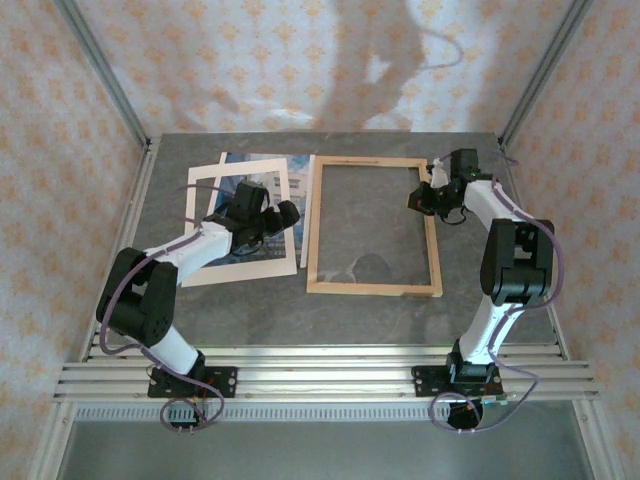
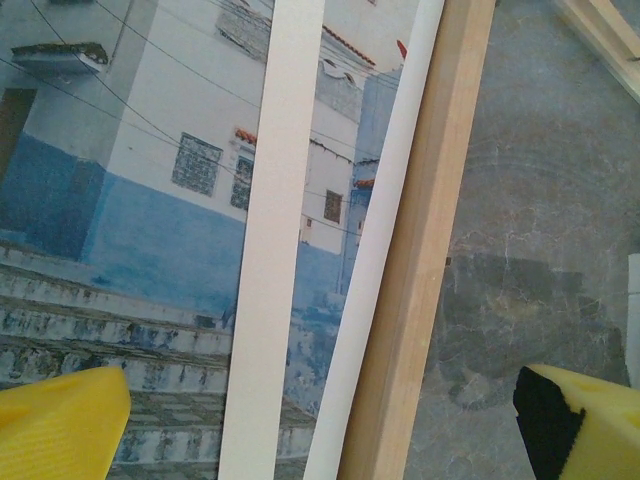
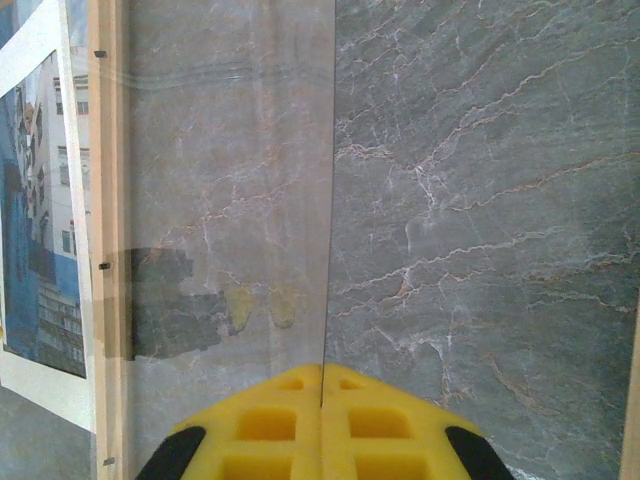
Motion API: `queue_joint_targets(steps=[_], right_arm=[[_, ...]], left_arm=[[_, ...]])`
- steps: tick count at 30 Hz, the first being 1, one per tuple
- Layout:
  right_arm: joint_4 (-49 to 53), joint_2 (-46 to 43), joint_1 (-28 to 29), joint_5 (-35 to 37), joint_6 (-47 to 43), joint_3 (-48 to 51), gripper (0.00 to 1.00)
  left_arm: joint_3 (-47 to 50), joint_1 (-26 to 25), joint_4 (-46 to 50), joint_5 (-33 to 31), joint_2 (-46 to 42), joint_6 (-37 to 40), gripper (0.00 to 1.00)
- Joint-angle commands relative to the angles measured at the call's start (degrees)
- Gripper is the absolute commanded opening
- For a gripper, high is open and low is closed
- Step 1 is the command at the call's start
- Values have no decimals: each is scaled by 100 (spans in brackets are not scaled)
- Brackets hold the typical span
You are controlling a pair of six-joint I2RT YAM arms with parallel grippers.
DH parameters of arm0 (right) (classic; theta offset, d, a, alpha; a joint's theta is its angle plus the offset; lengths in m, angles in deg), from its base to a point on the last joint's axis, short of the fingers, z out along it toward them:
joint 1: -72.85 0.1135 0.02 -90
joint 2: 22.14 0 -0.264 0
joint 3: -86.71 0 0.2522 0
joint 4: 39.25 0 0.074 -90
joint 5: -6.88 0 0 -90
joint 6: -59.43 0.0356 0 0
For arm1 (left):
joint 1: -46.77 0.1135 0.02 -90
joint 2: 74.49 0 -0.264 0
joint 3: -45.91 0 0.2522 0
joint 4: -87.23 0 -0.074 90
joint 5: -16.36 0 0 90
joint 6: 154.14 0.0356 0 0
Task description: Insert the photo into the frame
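Both white with black joints: left arm (image 1: 205,240), right arm (image 1: 487,325). Thin purple-grey cables (image 1: 104,318) loop along each. Yellow fingers (image 2: 60,425), black patches, moulded square pockets.

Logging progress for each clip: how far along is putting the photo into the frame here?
Done: nothing yet; the frame lies with bare table showing through it. The photo lies beside it, under a cream mat. In hand: the left gripper is open above the photo's edge, holding nothing; the right gripper is shut at the frame's far right corner. Left: grasp the photo and lay it in the frame.
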Motion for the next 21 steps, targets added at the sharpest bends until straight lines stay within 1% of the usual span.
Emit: queue_joint_targets(steps=[1, 7, 21], right_arm=[[37, -236, -40, 113, -67, 52, 0], [-20, -363, -39, 140, -36, 207, 0], [49, -435, -40, 216, -67, 209, 0]], left_arm=[[-150, -49, 123, -136, 96, 31, 100], [-195, -56, 127, -111, 125, 46, 100], [-243, -59, 137, -80, 166, 64, 100]])
